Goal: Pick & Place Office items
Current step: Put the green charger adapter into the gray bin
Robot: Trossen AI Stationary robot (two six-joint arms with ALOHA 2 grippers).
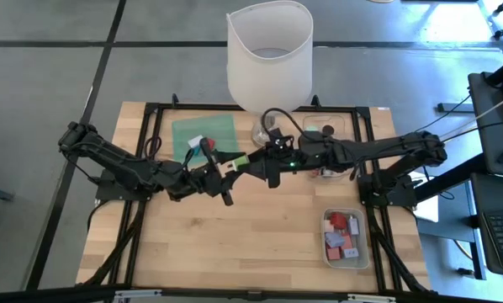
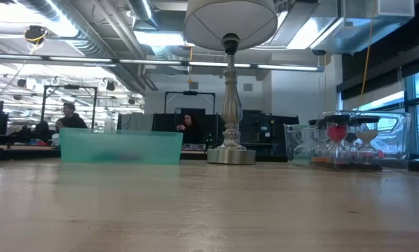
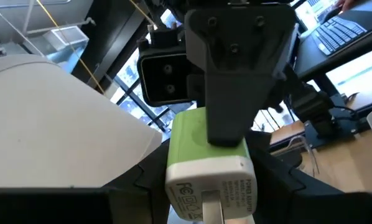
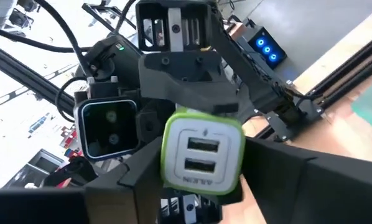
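Observation:
A green-and-white USB charger plug (image 1: 232,162) hangs in the air above the table's middle, between both grippers. My left gripper (image 1: 224,171) comes from the left, my right gripper (image 1: 250,160) from the right, and both are shut on the plug. The left wrist view shows the plug's white pronged end (image 3: 211,186). The right wrist view shows its face with two USB ports (image 4: 203,155). Small red and white pieces (image 1: 205,144) lie on the green mat (image 1: 203,130). Neither gripper shows in the low view. My left gripper holds the charger near its white pronged end (image 3: 173,180), pinched between its two fingers on the plug's narrow sides. The fingers come level from the table's left. The plug is lifted clear of the table. My right gripper holds the charger's green body, one finger (image 3: 236,93) lying flat on its broad green face (image 3: 189,134), the other hidden behind the plug. The fingers come level from the table's right, along the plug. The USB end (image 4: 203,155) faces its wrist.
The big white-shaded lamp (image 1: 269,55) stands at the far middle, its base in the low view (image 2: 230,155). A clear tray (image 1: 346,238) with red and lavender blocks sits near right. Another clear tray (image 1: 327,130) stands far right. A black frame (image 1: 150,118) edges the table.

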